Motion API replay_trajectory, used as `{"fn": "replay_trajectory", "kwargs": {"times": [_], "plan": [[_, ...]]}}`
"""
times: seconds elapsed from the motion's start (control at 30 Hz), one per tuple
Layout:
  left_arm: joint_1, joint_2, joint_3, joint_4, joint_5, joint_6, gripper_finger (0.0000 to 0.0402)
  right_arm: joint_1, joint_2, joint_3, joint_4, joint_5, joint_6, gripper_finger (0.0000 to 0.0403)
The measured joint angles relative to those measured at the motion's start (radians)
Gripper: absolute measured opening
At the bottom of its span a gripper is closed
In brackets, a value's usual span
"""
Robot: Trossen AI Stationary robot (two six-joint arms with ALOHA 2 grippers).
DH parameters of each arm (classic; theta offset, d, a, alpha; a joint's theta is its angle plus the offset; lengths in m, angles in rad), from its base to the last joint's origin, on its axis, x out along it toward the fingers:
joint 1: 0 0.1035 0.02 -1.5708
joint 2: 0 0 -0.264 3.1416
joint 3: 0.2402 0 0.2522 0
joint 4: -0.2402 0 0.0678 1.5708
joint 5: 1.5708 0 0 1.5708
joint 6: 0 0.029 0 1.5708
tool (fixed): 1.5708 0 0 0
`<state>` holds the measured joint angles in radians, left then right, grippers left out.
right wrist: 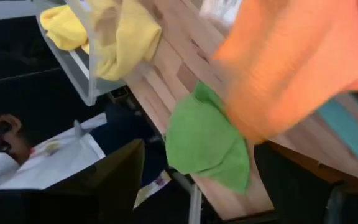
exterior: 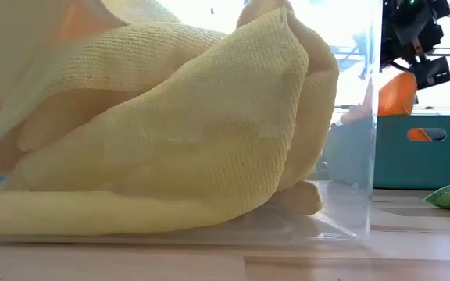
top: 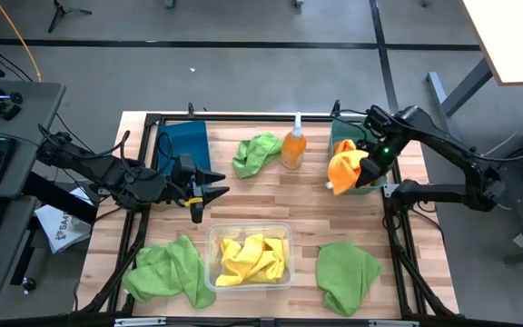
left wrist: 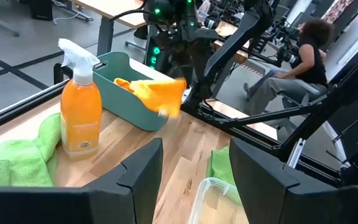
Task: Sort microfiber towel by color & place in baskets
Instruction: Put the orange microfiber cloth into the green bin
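You are partway through: yellow towels point(top: 251, 259) are lying in the clear basket point(top: 212, 238), your right hand point(top: 363, 160) is open, with an orange towel point(top: 343, 170) loose over the teal basket's point(top: 338, 129) near rim, and three green towels point(top: 348, 272) are waiting on the table point(top: 289, 200) with the blue basket point(top: 184, 142) apparently empty. Your left hand point(top: 214, 193) is hovering released near the blue basket. The left wrist view is showing a second orange towel point(left wrist: 122, 83) inside the teal basket; the low view is mostly blocked by yellow cloth.
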<state>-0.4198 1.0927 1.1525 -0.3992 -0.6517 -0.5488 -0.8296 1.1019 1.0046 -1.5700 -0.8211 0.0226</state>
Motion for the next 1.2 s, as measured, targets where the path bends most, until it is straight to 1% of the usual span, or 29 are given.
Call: {"fn": "replay_trajectory", "kwargs": {"times": [0.13, 0.17, 0.27, 0.3, 0.4, 0.43, 0.57, 0.63, 0.77, 0.83, 0.9, 1.0, 1.03, 1.07, 1.1, 1.2], "plan": [[0.000, 0.000, 0.000, -0.001, 0.000, 0.001, 0.0175, 0.036, -0.026, 0.000, 0.011, 0.019, 0.002, 0.0298], [0.000, 0.000, 0.000, -0.001, -0.004, 0.002, 0.0175, 0.036, -0.034, 0.000, 0.045, 0.027, 0.008, 0.0298], [0.000, 0.000, 0.000, 0.000, -0.022, 0.003, 0.0175, 0.047, -0.052, 0.000, 0.207, 0.032, 0.115, 0.0298], [0.001, 0.000, 0.000, -0.001, -0.023, 0.003, 0.0175, 0.053, -0.054, 0.000, 0.242, 0.045, 0.140, 0.0298], [0.001, 0.000, 0.000, -0.001, -0.023, 0.003, 0.0175, 0.073, -0.047, 0.000, 0.292, 0.171, 0.152, 0.0298], [0.001, 0.000, 0.000, -0.001, -0.023, 0.003, 0.0175, 0.082, -0.039, -0.002, 0.304, 0.196, 0.152, 0.0297], [0.001, 0.000, 0.000, -0.001, -0.024, 0.001, 0.0175, 0.105, 0.001, -0.028, 0.376, 0.201, 0.159, 0.0279], [0.001, 0.000, 0.000, -0.001, -0.025, 0.001, 0.0175, 0.117, 0.030, -0.043, 0.408, 0.235, 0.175, 0.0265], [0.001, 0.000, 0.000, 0.000, -0.022, 0.000, 0.0175, 0.123, 0.084, -0.047, 0.389, 0.341, 0.134, 0.0238], [0.001, 0.000, 0.000, 0.000, -0.015, 0.001, 0.0175, 0.121, 0.090, -0.047, 0.381, 0.417, 0.123, 0.0225], [0.001, 0.000, 0.000, -0.001, -0.015, 0.002, 0.0175, 0.116, 0.088, -0.047, 0.381, 0.536, 0.126, 0.0213], [0.001, 0.000, 0.000, -0.001, -0.022, 0.003, 0.0175, 0.116, 0.087, -0.047, 0.390, 0.742, 0.167, 0.0197], [0.001, 0.000, 0.000, -0.001, -0.031, 0.004, 0.0175, 0.116, 0.087, -0.047, 0.400, 0.780, 0.188, 0.0193], [0.001, 0.000, 0.000, -0.001, -0.037, 0.009, 0.0175, 0.116, 0.088, -0.047, 0.414, 0.788, 0.201, 0.0188], [0.001, 0.000, 0.000, -0.001, -0.038, 0.009, 0.0175, 0.116, 0.088, -0.047, 0.434, 0.775, 0.206, 0.0184], [0.001, 0.000, 0.000, -0.001, -0.038, 0.004, 0.0175, 0.117, 0.088, -0.047, 0.491, 0.695, 0.201, 0.0175]]}}
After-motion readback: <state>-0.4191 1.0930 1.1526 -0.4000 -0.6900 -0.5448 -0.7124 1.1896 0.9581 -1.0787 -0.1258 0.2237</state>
